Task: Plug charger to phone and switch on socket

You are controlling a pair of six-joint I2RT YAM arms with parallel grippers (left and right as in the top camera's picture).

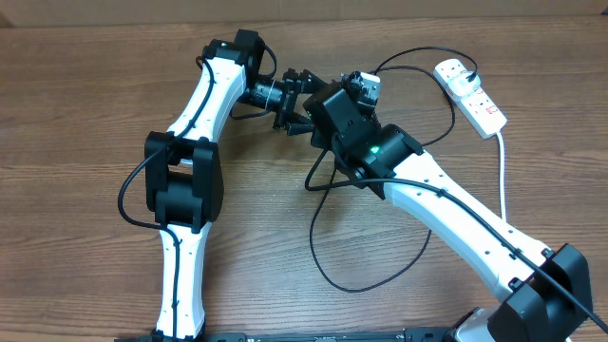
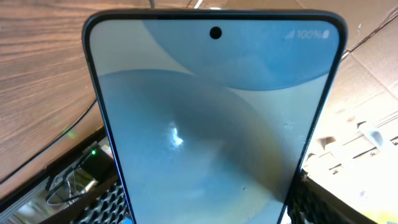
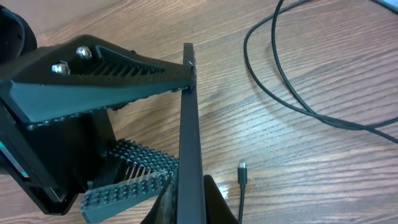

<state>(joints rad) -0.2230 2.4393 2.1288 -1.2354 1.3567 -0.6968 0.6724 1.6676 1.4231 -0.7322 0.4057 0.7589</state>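
The phone (image 2: pixel 211 124), with its blue screen lit, is held off the table by my right gripper. My left gripper (image 2: pixel 205 208) is opening across its width; my right gripper (image 3: pixel 189 208) is shut on its thin edge (image 3: pixel 188 124). In the overhead view both grippers meet at top centre, the left gripper (image 1: pixel 293 103) and the right gripper (image 1: pixel 328 109), and they hide the phone. The charger's black cable (image 1: pixel 323 256) loops on the table. Its connector tip (image 3: pixel 242 172) lies free on the wood just right of the phone. The socket (image 1: pixel 472 93) lies at the far right with a white plug in it.
The socket's thick white lead (image 1: pixel 502 161) runs down the right side. Black cable loops (image 3: pixel 280 93) cross the wood beyond the phone. Cardboard boxes (image 2: pixel 367 93) stand past the table edge in the left wrist view.
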